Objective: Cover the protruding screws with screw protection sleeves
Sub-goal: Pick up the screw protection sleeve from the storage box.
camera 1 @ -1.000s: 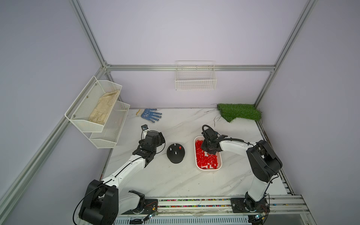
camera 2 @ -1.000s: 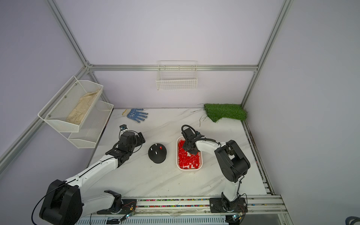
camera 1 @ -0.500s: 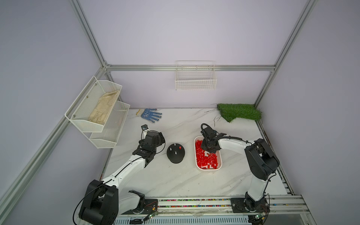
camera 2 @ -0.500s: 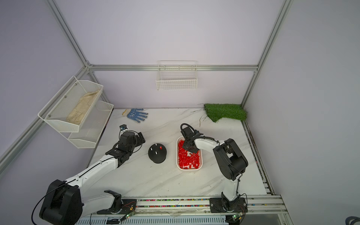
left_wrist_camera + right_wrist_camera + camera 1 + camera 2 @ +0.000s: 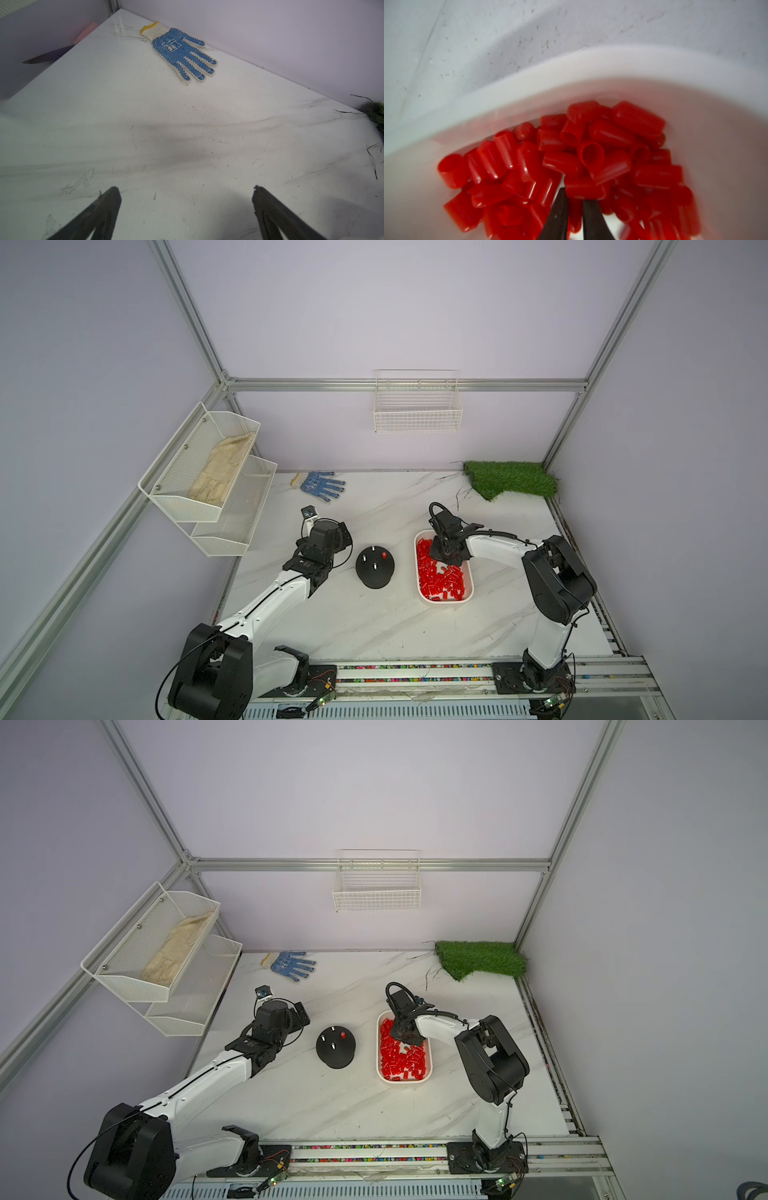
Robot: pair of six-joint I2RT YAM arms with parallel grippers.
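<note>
Little has shifted across the tabletop (image 5: 374, 639) in the last second. In the top views the right arm's elbow has drawn in slightly, while its wrist stays low over the far end of the white tray (image 5: 471, 587). The real change is at the right end effector (image 5: 574, 194), sunk into the heap of red sleeves (image 5: 591, 155) in that tray. Its jaws have come in until only a narrow slit is left between them. A sleeve lies across the fingertips and red shows in the slit, but whether one is truly pinched there cannot be told from the wrist view.

The black dome (image 5: 375, 572) sits where it was, just beside the tray on the side toward the left arm. Three bare screws (image 5: 364, 558) stand upright on it, and a fourth already wears a red cap (image 5: 384, 556). The left end effector (image 5: 186, 187) has not stirred. It hangs beyond the dome from the tray, jaws spread wide over bare tabletop with nothing between them, and a blue-dotted glove (image 5: 180, 52) lies well off ahead of it.

For the task, this looks like the pick for the second screw. If the pinch has taken, the next move would be a lift clear of the tray and a carry across to the dome. If it has not, a fresh try in the heap is likely needed.
</note>
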